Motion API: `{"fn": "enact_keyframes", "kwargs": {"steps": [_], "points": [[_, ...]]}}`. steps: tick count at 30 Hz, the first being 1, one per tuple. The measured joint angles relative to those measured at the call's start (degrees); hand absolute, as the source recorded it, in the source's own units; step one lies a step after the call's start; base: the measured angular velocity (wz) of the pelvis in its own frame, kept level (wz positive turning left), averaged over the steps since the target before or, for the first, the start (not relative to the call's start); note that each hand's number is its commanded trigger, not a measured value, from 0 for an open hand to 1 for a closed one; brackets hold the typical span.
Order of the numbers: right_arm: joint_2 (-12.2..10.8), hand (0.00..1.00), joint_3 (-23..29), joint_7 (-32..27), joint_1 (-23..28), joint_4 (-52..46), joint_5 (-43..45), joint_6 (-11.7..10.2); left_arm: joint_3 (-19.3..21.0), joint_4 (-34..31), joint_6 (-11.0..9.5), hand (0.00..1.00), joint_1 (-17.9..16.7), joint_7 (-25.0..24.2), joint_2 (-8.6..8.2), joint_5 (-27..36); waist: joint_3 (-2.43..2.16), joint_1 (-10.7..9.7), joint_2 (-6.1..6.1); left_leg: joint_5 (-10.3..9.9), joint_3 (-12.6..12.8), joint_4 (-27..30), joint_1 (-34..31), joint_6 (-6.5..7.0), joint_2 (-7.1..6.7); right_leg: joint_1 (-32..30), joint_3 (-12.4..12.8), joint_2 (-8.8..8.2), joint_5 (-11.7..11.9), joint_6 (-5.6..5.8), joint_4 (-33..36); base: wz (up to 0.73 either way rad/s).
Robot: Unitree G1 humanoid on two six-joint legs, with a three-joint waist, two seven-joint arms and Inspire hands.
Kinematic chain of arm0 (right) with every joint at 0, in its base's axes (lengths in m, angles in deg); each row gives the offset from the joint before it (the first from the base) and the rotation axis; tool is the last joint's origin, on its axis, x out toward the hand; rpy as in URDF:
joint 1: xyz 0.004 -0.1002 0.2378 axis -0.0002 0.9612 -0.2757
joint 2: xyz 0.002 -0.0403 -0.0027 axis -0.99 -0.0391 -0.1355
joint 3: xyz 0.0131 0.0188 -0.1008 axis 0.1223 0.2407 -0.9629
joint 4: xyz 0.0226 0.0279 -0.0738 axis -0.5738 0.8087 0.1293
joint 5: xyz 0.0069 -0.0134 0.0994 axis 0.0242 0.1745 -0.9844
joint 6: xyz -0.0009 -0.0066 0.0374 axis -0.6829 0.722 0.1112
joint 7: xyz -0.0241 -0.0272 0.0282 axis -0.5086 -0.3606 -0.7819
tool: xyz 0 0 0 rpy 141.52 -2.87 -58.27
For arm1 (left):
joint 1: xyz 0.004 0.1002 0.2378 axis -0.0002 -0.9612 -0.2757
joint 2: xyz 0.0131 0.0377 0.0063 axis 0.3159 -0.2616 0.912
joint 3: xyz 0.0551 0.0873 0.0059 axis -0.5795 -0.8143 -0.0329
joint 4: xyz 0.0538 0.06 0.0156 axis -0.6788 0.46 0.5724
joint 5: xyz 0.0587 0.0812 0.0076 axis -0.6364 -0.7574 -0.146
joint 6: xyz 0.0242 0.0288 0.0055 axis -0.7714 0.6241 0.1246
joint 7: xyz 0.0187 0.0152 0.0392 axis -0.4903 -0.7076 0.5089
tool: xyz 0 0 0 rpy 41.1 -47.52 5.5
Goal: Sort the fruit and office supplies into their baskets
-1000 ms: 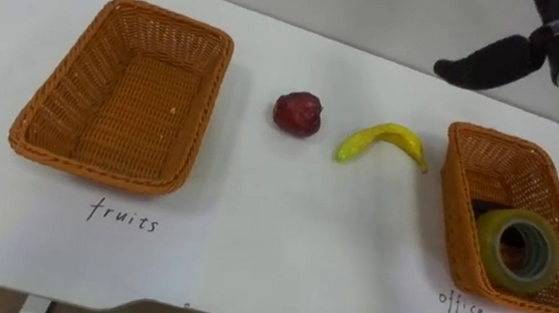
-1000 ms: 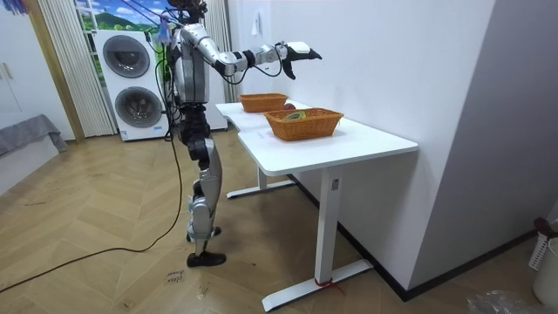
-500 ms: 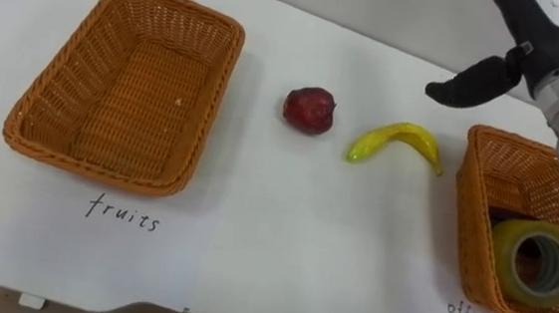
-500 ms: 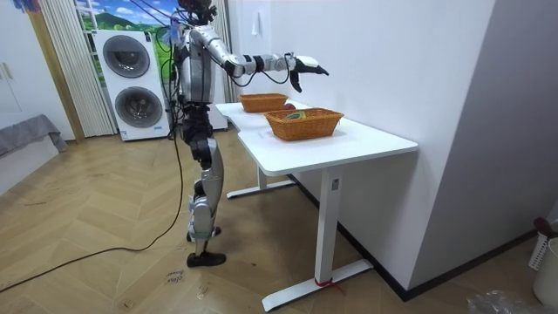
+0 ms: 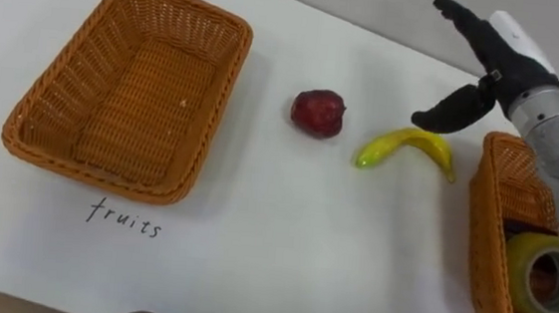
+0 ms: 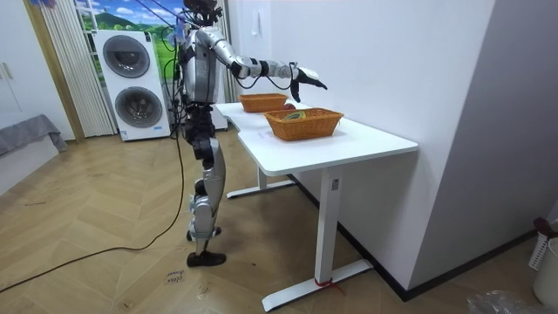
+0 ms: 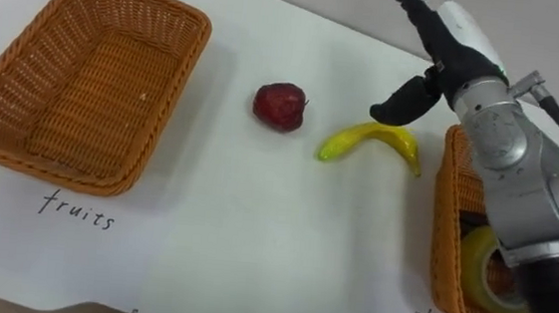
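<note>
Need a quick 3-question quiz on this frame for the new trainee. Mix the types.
1. True or false: the apple is already in the fruits basket.
2. What lies in the office basket? A) tape roll B) scissors C) stapler
3. Which fruit on the table lies nearer the open right hand?

Key
1. False: it lies on the table, to the right of that basket.
2. A
3. The banana
</note>
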Motion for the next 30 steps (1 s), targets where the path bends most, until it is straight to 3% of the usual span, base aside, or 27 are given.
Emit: {"fn": "enact_keyframes", "kwargs": {"steps": [1,2,3,4,5,6,7,8,10,13,14,23,25,30], "points": [[0.0,0.00,-0.2,0.5,-0.2,0.0,0.3,-0.3,-0.1,0.0,-0.1,0.00,0.0,0.0,0.44,0.0,-0.06,0.2,-0.42,0.0,-1.6,-0.1,-0.2,-0.06,-0.06,-0.4,0.4,0.35,0.7,-0.63,-3.7,-0.14],[0.0,0.00,-0.4,0.5,-1.0,-0.1,0.9,-0.6,0.3,0.2,-0.1,0.00,0.2,0.0,0.56,0.0,-0.31,0.4,-1.37,-0.2,-1.6,-0.1,-0.8,-0.33,-0.39,0.0,-0.1,-0.11,1.8,-0.81,-6.1,-0.10],[0.0,0.00,-0.5,0.5,-1.6,0.0,1.1,-0.6,0.3,0.2,-0.1,0.00,0.3,0.0,0.46,0.0,-0.08,0.3,-1.10,-0.3,-1.1,0.1,-0.9,-0.43,-0.19,0.2,-0.4,-0.02,2.3,-1.06,-6.2,0.10],[0.0,0.00,-1.1,0.4,-2.2,0.0,1.7,-0.6,0.0,0.2,-0.1,0.00,0.4,-0.2,0.35,0.1,0.24,-0.5,-0.76,-0.4,1.4,1.9,-2.0,-0.89,0.13,0.7,0.7,0.01,2.9,-1.34,-6.2,0.34],[0.0,0.00,-1.7,0.4,-2.2,0.4,2.0,-0.5,-0.5,0.1,-0.4,0.00,0.5,-0.2,0.47,0.1,0.38,-0.8,-1.15,-0.9,5.7,4.1,-4.2,-2.10,0.12,1.1,4.4,-0.58,3.0,-1.41,-6.5,0.48],[0.2,0.00,-1.9,0.4,-2.2,0.7,2.1,-0.5,-1.0,-0.1,-0.6,0.00,0.7,-0.1,0.48,0.1,0.38,-1.3,-1.10,-0.2,7.2,2.4,-5.2,-2.30,0.25,1.1,6.1,-0.62,2.9,-1.40,-6.5,0.62],[-0.1,0.00,-2.0,0.4,-2.1,2.1,2.0,-0.4,-2.2,0.0,-1.1,0.00,1.1,-0.1,1.04,-0.3,0.14,-1.6,-1.76,3.3,9.7,0.0,-6.3,-0.87,0.32,0.4,8.2,-0.89,2.5,-0.67,-6.0,0.37],[-0.1,0.00,-2.3,0.9,-2.1,2.6,2.1,-0.3,-2.5,0.2,-1.2,0.00,1.4,-0.1,1.23,-0.4,0.11,-0.7,-2.07,3.8,10.5,-0.1,-6.1,-0.85,0.34,0.0,8.4,-0.85,2.6,-0.34,-5.6,0.14],[-0.2,0.00,-2.2,1.8,-2.2,2.1,2.6,-1.4,-3.0,2.0,-0.8,0.00,1.8,-0.1,1.17,-1.0,0.38,1.2,-1.67,3.7,10.2,0.3,-5.6,-0.81,0.49,-0.5,5.8,-0.77,2.9,0.19,-5.5,-0.21],[-0.2,0.00,-2.3,1.8,-3.5,1.2,5.4,-2.6,-2.4,2.4,0.0,0.00,1.7,-0.2,1.18,-1.1,0.27,1.6,-1.35,3.7,8.7,0.2,-5.8,-0.80,0.23,-0.1,2.7,-0.92,3.1,0.13,-5.4,-0.09],[-0.2,0.00,-2.4,2.0,-4.0,1.6,5.6,-2.4,-2.4,2.4,0.1,0.00,2.0,-0.4,1.18,-1.0,0.60,1.3,-0.59,3.7,8.9,0.1,-5.8,-0.80,0.17,0.2,2.4,-0.89,3.1,0.14,-5.4,0.07],[-0.2,0.00,-4.4,6.0,-4.0,1.8,6.1,-2.0,-2.4,2.4,-0.5,0.00,3.2,-0.5,1.20,-1.0,0.44,1.0,-0.08,3.7,10.3,0.1,-6.0,-0.81,0.22,-0.2,1.3,-0.53,3.1,0.14,-5.5,-0.05],[-0.2,0.00,-4.3,6.8,-4.0,1.7,6.3,-2.0,-2.3,2.4,-0.6,0.00,3.0,-0.5,1.25,-1.0,0.28,0.7,-0.28,3.7,10.3,0.2,-5.9,-0.80,0.16,-0.2,0.2,-0.55,3.1,0.14,-5.3,0.02],[-0.2,0.00,-4.2,8.0,-4.0,1.6,6.6,-2.0,-1.9,2.9,-0.7,0.00,1.7,-0.5,1.25,-1.3,-0.31,0.8,-1.05,3.7,10.5,0.7,-5.2,-0.73,0.13,0.5,0.3,-0.52,3.3,-0.12,-5.2,-0.04]]}}
